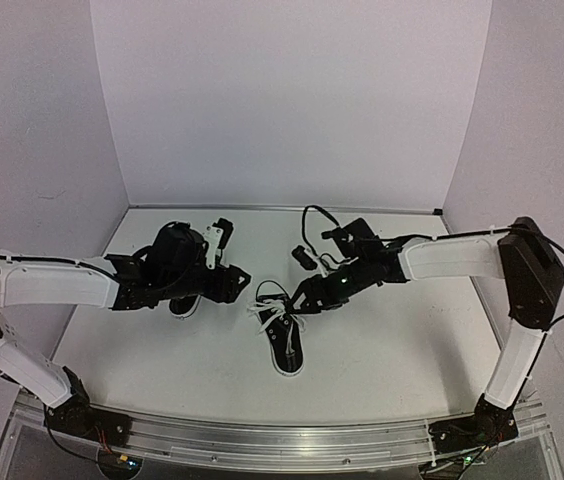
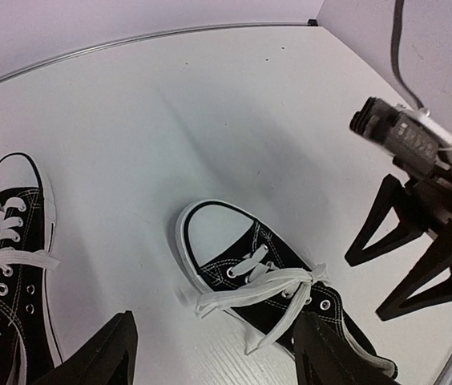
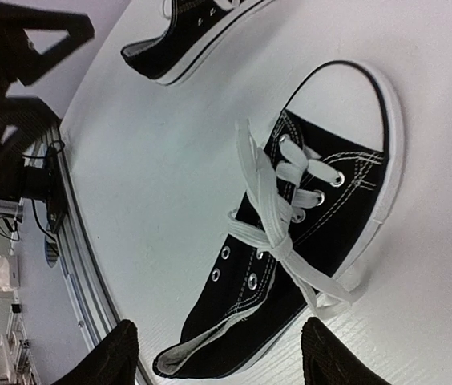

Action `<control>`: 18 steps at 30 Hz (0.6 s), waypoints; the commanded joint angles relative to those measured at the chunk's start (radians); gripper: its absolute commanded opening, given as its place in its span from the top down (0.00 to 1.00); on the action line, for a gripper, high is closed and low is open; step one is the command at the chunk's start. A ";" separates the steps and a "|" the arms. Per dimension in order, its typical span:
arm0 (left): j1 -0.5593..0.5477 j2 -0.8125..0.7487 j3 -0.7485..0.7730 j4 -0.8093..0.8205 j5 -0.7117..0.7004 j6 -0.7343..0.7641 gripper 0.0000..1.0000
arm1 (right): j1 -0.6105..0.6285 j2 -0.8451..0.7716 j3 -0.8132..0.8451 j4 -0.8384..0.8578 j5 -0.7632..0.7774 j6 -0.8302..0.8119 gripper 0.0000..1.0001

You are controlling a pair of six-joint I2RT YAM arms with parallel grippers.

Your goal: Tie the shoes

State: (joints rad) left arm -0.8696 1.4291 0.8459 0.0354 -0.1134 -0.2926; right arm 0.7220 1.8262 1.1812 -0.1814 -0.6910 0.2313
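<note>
The main risk sits in the laces [image 3: 278, 237] of the middle shoe [image 3: 330, 233]. They are crossed into what looks like a loose first knot, with flat ends trailing over the side onto the tabletop [image 1: 392, 350]. A claw closing on both strands at once, or on the knot itself, would likely pull it slack. It could also tug the light shoe across the smooth surface instead of forming a loop. The two claws face each other closely over this shoe, so a careless reach could make them collide. The left shoe [image 2: 14, 273] lies just left of the middle shoe, partly under the left arm [image 1: 62, 285], and that arm could nudge it.

The left claw [image 2: 216, 321] hangs low just left of the middle shoe, fingers [image 2: 110, 353] apart and holding nothing, angled down at the laces. The right claw [image 3: 219, 325] hangs just right of it, likewise spread and empty, its arm stretched in from the right side.
</note>
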 commanded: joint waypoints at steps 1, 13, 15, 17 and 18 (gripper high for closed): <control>0.000 -0.059 -0.037 -0.029 -0.036 -0.049 0.31 | 0.024 0.100 0.077 -0.054 0.055 -0.052 0.40; 0.000 -0.132 -0.072 -0.067 -0.076 -0.048 0.31 | 0.042 0.207 0.194 -0.057 -0.011 -0.026 0.75; 0.000 -0.149 -0.075 -0.077 -0.104 -0.043 0.31 | 0.042 0.210 0.210 -0.056 -0.045 -0.016 0.94; 0.001 -0.177 -0.076 -0.098 -0.158 -0.040 0.30 | 0.042 0.213 0.235 -0.054 -0.090 -0.003 1.00; 0.004 -0.191 -0.077 -0.107 -0.176 -0.040 0.30 | 0.042 0.211 0.249 -0.052 -0.100 0.005 1.00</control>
State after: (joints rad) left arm -0.8696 1.3150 0.7759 -0.0324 -0.1877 -0.3378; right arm 0.7578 2.0300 1.3529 -0.2510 -0.7002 0.2174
